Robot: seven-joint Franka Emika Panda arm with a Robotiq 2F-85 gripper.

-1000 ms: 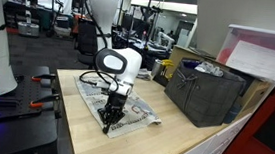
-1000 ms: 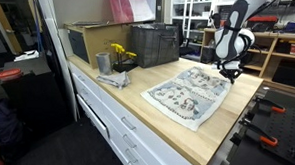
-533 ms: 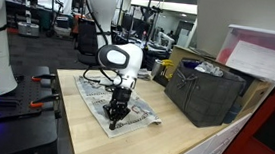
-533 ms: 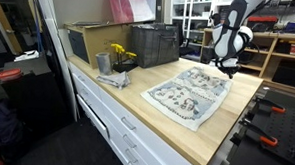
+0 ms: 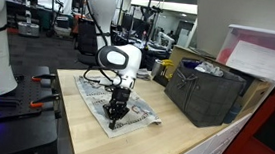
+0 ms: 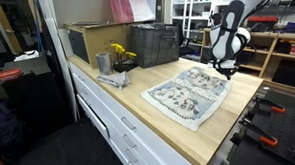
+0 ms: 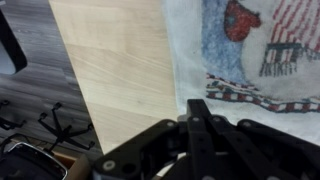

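Observation:
A printed cloth (image 5: 124,111) with red, blue and white pictures lies spread on the wooden countertop (image 5: 187,142); it also shows in an exterior view (image 6: 187,89). My gripper (image 5: 117,113) stands over the cloth's edge, fingers pointing down, and also shows in an exterior view (image 6: 224,68). In the wrist view the black fingers (image 7: 195,105) are pressed together right at the cloth's edge (image 7: 230,60), and a bit of cloth seems pinched between them. Bare wood (image 7: 110,60) lies beside that edge.
A dark fabric bag (image 5: 206,93) stands on the counter beyond the cloth, with a clear bin (image 5: 265,53) behind it. A metal cup and yellow tools (image 6: 113,59) sit near a box (image 6: 89,40). Drawers (image 6: 116,126) run under the counter edge.
My gripper has risen slightly and shifted along the cloth's edge from its lower position a second ago. The cloth still looks mostly flat.

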